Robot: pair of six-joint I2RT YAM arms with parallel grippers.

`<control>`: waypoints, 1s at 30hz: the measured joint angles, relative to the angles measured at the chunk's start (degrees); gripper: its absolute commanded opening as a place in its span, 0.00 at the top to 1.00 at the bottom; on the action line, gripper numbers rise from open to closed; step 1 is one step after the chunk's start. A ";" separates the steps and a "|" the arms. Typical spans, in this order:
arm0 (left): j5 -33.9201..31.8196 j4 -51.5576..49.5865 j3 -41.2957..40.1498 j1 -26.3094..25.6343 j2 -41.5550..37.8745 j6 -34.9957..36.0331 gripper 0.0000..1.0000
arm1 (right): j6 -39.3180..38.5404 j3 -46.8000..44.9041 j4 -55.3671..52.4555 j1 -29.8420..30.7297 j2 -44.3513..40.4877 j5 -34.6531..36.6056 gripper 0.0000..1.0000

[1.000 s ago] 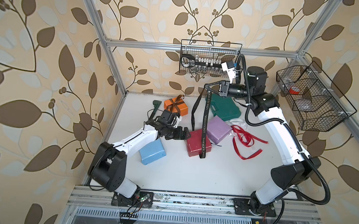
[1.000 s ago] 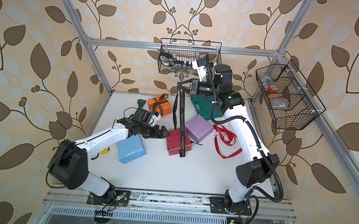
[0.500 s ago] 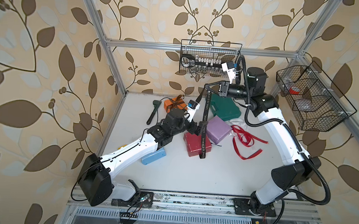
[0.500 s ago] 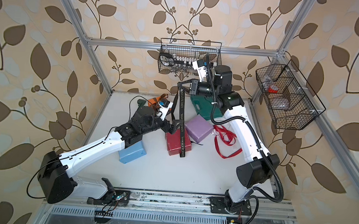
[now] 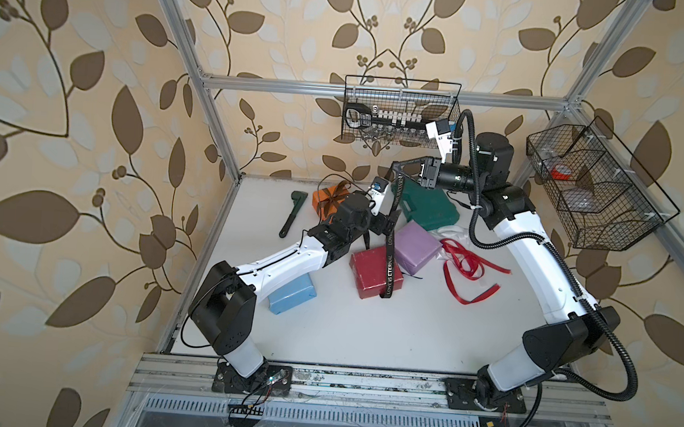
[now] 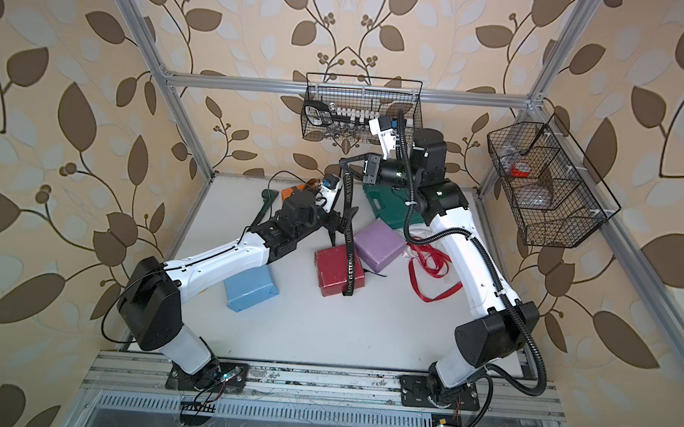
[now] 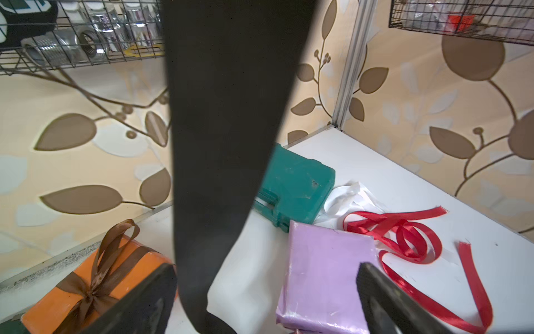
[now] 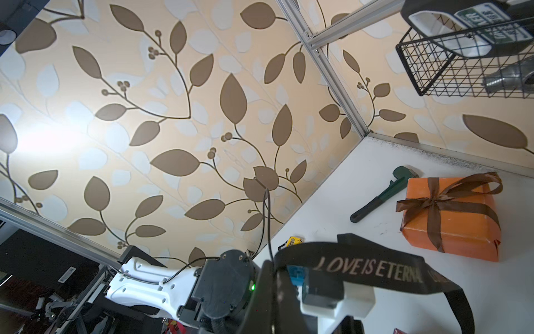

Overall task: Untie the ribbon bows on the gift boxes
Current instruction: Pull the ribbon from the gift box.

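Black satin ribbon, white-lettered, hangs flat from the pinching right end effector; left end effector spread.

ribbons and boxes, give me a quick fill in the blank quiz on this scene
1. The lettered ribbon pinched by the right tool is ___.
2. The only tied bow in view sits on the ___ box.
3. The left tool has its jaws ___.
4. The red ribbon lies loose on the ___.
Missing words: black; orange; open; table.
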 measured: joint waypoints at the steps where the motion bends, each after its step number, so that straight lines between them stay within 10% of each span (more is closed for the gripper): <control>1: 0.28 0.04 0.61 0.83 0.50 -0.42 0.01 | 0.00 -0.15 0.04 -0.13 -0.31 0.00 1.00; 11: 5.90 0.17 0.70 7.91 0.81 -4.35 0.21 | 0.90 -3.74 1.57 -3.63 -3.54 -0.02 1.00; 26: 20.98 -2.32 5.57 8.55 7.43 -5.31 0.13 | 3.13 -4.52 3.80 -3.76 -4.09 -2.51 1.00; 30: 20.87 -2.45 8.07 8.57 9.66 -5.57 0.32 | 3.39 -4.61 3.89 -3.76 -4.42 -2.82 1.00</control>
